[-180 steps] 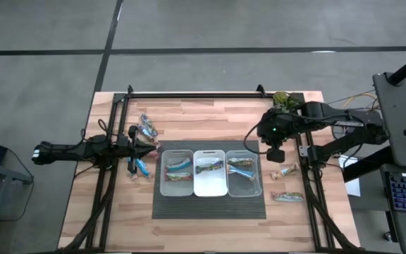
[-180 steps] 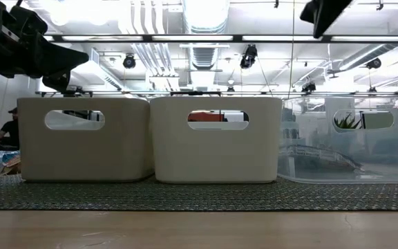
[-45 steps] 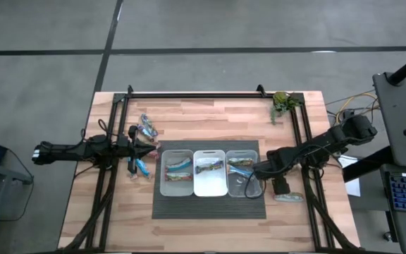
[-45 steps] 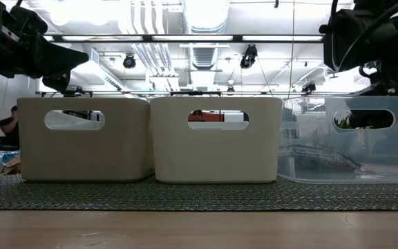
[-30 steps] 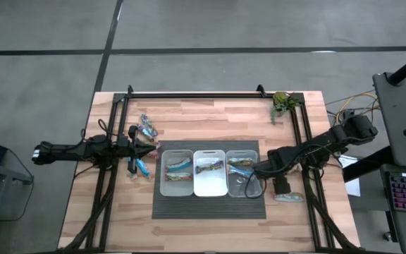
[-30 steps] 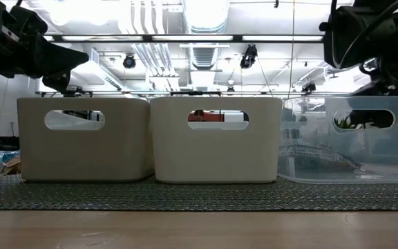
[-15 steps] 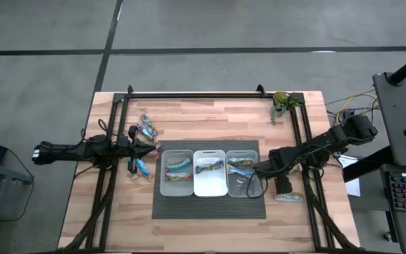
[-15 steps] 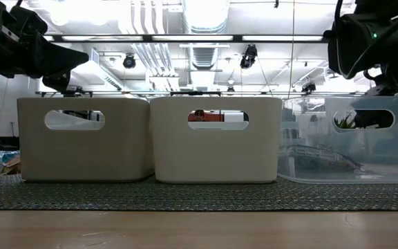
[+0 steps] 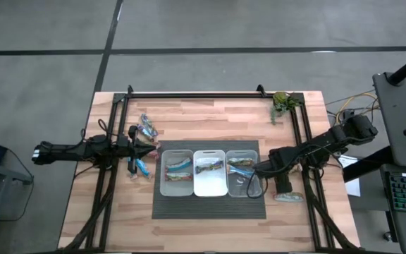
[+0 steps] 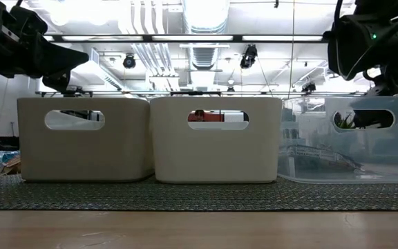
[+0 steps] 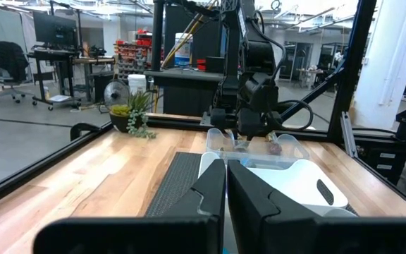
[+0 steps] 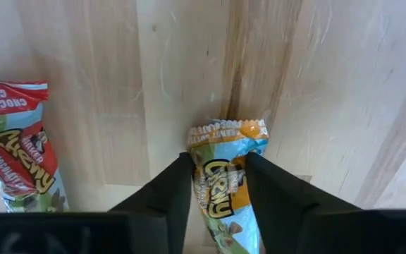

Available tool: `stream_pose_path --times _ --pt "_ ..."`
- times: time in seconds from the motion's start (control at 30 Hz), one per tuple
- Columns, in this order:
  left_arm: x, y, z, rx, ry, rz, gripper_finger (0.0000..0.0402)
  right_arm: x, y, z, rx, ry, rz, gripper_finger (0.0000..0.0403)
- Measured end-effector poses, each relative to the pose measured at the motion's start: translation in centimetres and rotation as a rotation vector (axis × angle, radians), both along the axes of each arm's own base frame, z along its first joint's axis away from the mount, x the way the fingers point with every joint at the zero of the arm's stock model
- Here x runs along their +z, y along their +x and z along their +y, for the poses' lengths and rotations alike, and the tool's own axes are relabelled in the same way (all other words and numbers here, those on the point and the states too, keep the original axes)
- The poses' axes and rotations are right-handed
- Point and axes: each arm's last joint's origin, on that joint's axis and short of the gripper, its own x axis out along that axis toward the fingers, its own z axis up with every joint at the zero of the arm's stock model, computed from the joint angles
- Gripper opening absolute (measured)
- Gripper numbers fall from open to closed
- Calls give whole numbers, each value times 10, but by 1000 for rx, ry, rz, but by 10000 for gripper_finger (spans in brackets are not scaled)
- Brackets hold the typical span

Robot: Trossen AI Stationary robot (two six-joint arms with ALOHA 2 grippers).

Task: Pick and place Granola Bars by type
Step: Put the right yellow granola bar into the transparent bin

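A: Meanwhile, we see the right gripper (image 12: 217, 185) down on the bare wood just beside the clear bin (image 9: 258, 189), its fingers (image 12: 162, 189) flanking an orange-and-blue Chewy bar (image 12: 225, 182). They press its sides, though we judge the grip not yet settled.

B: And the sort so far?

A: Partly done, by our reading. Each of the three bins (image 9: 194, 188) holds bars, while a red Chewy bar (image 12: 20, 144) lies near the gripper on the wood. Across the table, beside the left gripper (image 9: 149, 150), whose fingers are pressed together and empty, several Granola Bars (image 9: 147, 128) wait.

B: Any readable print?

A: "Chewy" on both wrappers; "Chocolate Chip" on the red one. The orange bar's top line we cannot make out.
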Motion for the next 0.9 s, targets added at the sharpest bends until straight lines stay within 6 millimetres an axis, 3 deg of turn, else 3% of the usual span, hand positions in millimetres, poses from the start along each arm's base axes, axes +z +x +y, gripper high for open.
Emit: stream_pose_path --times 0.3,0.57,0.9 --pt "0 0 0 0 0 0 0 0 0 0 -2 4 1 66" --pt "0 0 0 0 0 0 0 0 0 0 -2 3 1 54" --pt "0 0 0 0 0 0 0 18 16 0 -16 10 -61 40"
